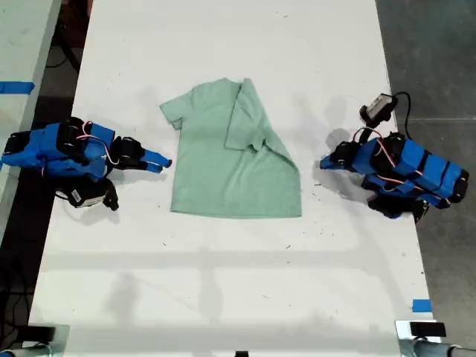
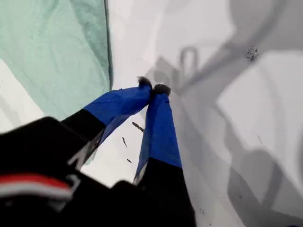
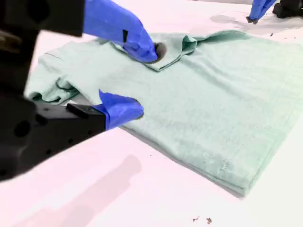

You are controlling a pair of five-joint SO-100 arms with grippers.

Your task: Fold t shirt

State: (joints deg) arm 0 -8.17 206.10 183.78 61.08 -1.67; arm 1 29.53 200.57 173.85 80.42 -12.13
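The t shirt [image 1: 223,167] lies flat in the middle of the white worktop [image 1: 223,282]. Its long axis runs up and down the exterior view, with the collar toward the top and the hem [image 1: 234,210] toward the bottom. The side on the exterior view's right is already folded in, and that flap [image 1: 249,119] rests diagonally across the chest. The sleeve on the exterior view's left [image 1: 172,113] is spread out and unfolded.

The second end effector [image 1: 162,161] sits at the shirt's edge on the exterior view's left, just below that sleeve. In its own wrist view the second end effector [image 3: 143,80] is released. Its jaws are parted with nothing between them, one finger over the cloth and the other at the near edge.

The first end effector [image 1: 325,163] is on the exterior view's right, a little clear of the folded edge. Its wrist view shows the first end effector [image 2: 152,88] clenched on nothing, tips together above bare worktop, with the shirt's edge off to one side.

The unfolded half probably needs to come across next, toward the exterior view's right. If so, the second end effector is the nearer one and already faces across the shirt's width. Its jaws would have to drop onto the edge and take a single layer of cloth.
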